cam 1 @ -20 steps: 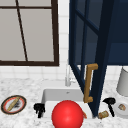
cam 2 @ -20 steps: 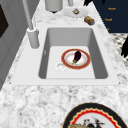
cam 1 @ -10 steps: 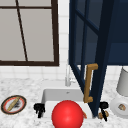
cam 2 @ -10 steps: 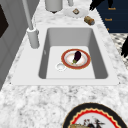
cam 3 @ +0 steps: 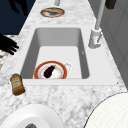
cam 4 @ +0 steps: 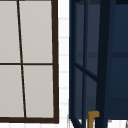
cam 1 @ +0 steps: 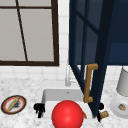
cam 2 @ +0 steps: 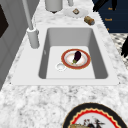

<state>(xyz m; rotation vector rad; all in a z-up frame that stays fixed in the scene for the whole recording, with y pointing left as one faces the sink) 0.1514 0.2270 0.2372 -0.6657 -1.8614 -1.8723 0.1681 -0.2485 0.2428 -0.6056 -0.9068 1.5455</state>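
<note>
Left hand (cam 1: 39, 109) hovers at the sink's (cam 2: 72, 37) front left corner, fingers relaxed and pointing down, holding nothing. Right hand (cam 1: 100, 107) sits low behind the open cabinet door (cam 1: 87, 62), mostly hidden; its finger state cannot be determined. A bottle (cam 1: 103, 114) lies on its side on the counter (cam 2: 37, 100), just beside the right hand and touching nothing else. The door handle (cam 1: 88, 82) is above and to the left of that hand, apart from it. In the sink, a plate (cam 2: 76, 59) carries an eggplant (cam 2: 77, 56).
</note>
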